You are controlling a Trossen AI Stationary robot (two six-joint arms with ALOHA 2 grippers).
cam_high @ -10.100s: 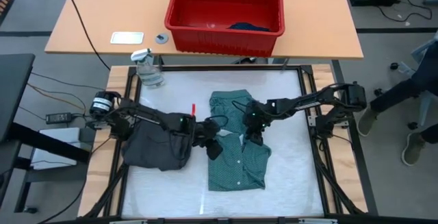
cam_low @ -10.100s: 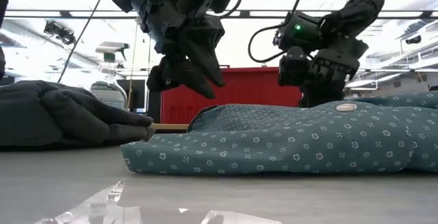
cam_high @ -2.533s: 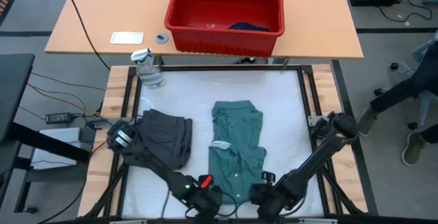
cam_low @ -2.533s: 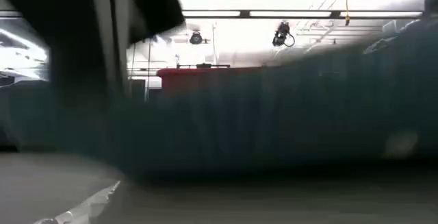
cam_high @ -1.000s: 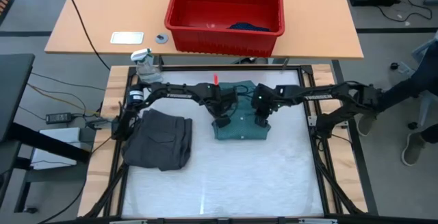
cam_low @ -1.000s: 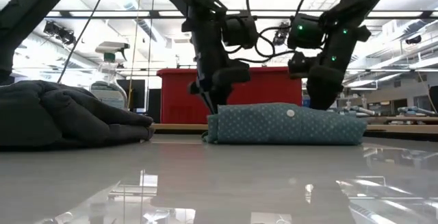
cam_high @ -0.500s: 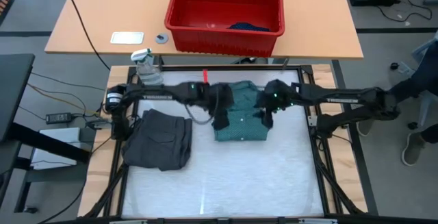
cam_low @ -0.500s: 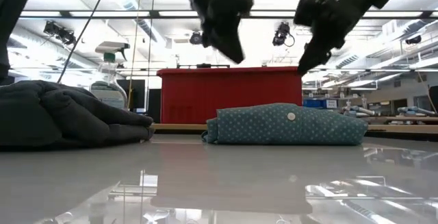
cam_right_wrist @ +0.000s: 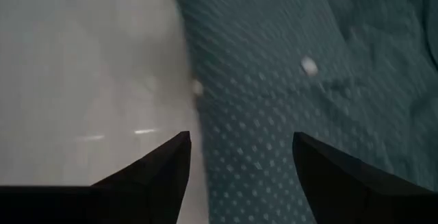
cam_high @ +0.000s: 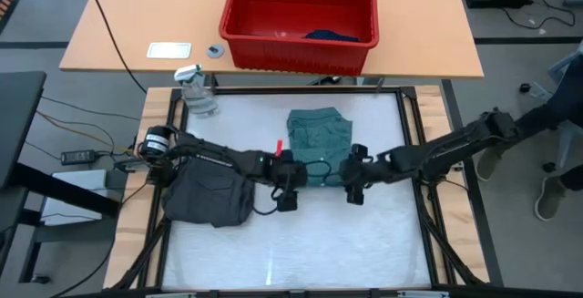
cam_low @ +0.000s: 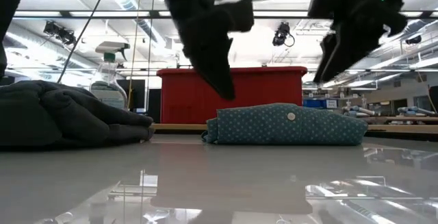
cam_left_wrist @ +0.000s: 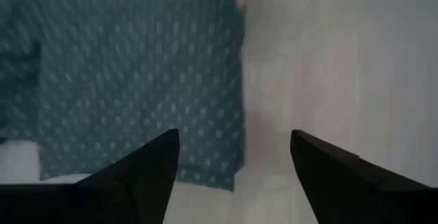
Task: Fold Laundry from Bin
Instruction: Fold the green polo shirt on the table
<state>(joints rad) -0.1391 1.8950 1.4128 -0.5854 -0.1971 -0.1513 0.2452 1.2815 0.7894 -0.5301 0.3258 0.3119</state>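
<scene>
1. The bin (cam_high: 299,17) sits on the wooden table beyond the white work mat, with a dark blue piece (cam_high: 330,35) lying inside, so laundry remains to fetch.
2. The dark grey garment (cam_high: 209,191) lies bundled on the mat, well to the left of the teal shirt (cam_high: 320,145).
3. The teal shirt, spread long a few seconds ago, is now a compact folded packet lying on the mat just in front of the bin; I judge this piece needs another fold.
4. The left gripper (cam_high: 286,191), clamped a second ago, has let go and pulled back to the shirt's near-left corner, fingers spread wide with nothing between them.
5. The right gripper (cam_high: 355,189) has likewise released and hangs at the shirt's near-right corner, fingers wide apart, empty.
</scene>
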